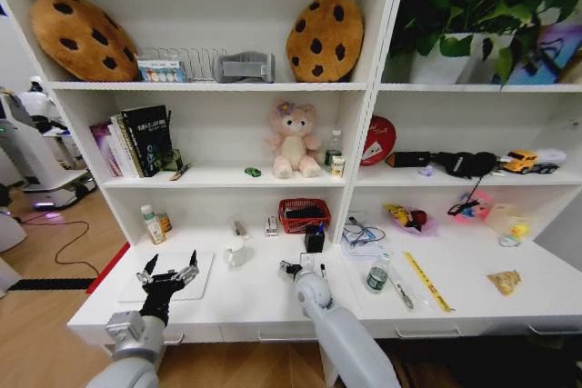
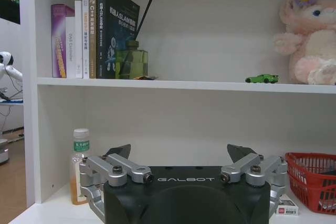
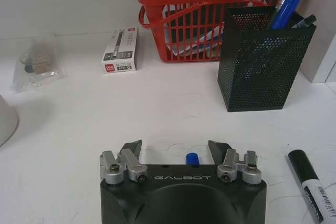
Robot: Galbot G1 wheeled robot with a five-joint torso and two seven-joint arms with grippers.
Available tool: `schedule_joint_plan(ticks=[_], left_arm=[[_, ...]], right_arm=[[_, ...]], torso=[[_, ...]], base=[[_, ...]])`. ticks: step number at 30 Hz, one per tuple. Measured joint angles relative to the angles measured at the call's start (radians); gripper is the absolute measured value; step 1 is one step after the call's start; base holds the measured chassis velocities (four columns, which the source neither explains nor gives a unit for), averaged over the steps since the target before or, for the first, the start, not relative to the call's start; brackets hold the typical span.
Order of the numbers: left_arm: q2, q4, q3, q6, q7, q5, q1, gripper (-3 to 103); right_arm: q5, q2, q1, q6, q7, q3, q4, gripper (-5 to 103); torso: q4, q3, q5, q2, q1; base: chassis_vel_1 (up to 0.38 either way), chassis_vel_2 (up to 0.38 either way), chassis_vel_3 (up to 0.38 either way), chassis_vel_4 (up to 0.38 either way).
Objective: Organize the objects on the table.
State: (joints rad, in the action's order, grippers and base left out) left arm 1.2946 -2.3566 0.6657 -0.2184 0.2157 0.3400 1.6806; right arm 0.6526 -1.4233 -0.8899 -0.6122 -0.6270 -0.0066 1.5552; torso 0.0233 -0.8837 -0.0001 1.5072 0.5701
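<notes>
we face a white shelf unit (image 1: 218, 179) rising from the long white desk (image 1: 264, 293), with two cookie-shaped cushions on the top board and a pink teddy bear (image 1: 293, 140) on the middle one. a tiny green toy car (image 1: 253, 172) sits on that middle board just beside the bear, and we see it again in the left wrist view (image 2: 262, 78).

our left arm reaches up from the lower left, its wrist raised so the left gripper (image 1: 169, 267) stands over the white board (image 1: 198, 281) lying flat on the desk. its fingers are spread wide and carry nothing.

our right arm stretches forward at the middle of the desk, the right gripper (image 1: 291, 268) low over the top, just short of the black mesh pen holder (image 3: 265, 61) that holds blue pens (image 3: 286, 4). its jaws stand apart and grip nothing; a small blue cap (image 3: 191, 158) shows between them, and we cannot tell whether it touches them. a black-and-white marker (image 3: 312, 184) lies just beside the gripper.

behind the holder sits a red plastic basket (image 3: 184, 14). a white mug (image 1: 235, 253) stands between the two grippers; a small green-labelled bottle (image 1: 376, 275) and a yellow ruler (image 1: 427, 282) lie farther right.
</notes>
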Motion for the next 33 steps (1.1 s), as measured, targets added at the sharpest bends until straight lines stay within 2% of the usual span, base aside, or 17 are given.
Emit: schedule_joint_plan(ticks=[3,5,6,8,13,33], left_arm=[[0.0,0.0,0.0,0.0,0.0,0.0,0.0,100],[0.0,0.0,0.0,0.0,0.0,0.0,0.0,100],[0.0,0.0,0.0,0.0,0.0,0.0,0.0,100],[0.0,0.0,0.0,0.0,0.0,0.0,0.0,100],[0.0,0.0,0.0,0.0,0.0,0.0,0.0,100],[0.0,0.0,0.0,0.0,0.0,0.0,0.0,100]], right_arm=[[0.022,-0.001,0.003,-0.001,-0.024,-0.005,-0.002,57],[0.024,-0.001,0.003,-0.002,-0.026,-0.006,-0.001,57],[0.027,0.0,0.002,-0.003,-0.026,-0.006,0.001,51],[0.029,0.0,-0.003,-0.003,-0.026,-0.006,0.003,47],[0.028,-0.001,-0.015,-0.002,-0.027,-0.004,0.009,44],[0.045,0.02,-0.047,-0.01,-0.046,0.005,0.048,38]], torso=[[0.0,0.0,0.0,0.0,0.0],[0.0,0.0,0.0001,0.0,0.0],[0.0,0.0,0.0,0.0,0.0],[0.0,0.0,0.0,0.0,0.0],[0.0,0.0,0.0,0.0,0.0],[-0.0002,0.0,0.0001,0.0,0.0]], base=[[0.0,0.0,0.0,0.0],[0.0,0.0,0.0,0.0],[0.0,0.0,0.0,0.0],[0.0,0.0,0.0,0.0],[0.0,0.0,0.0,0.0],[0.0,0.0,0.0,0.0]])
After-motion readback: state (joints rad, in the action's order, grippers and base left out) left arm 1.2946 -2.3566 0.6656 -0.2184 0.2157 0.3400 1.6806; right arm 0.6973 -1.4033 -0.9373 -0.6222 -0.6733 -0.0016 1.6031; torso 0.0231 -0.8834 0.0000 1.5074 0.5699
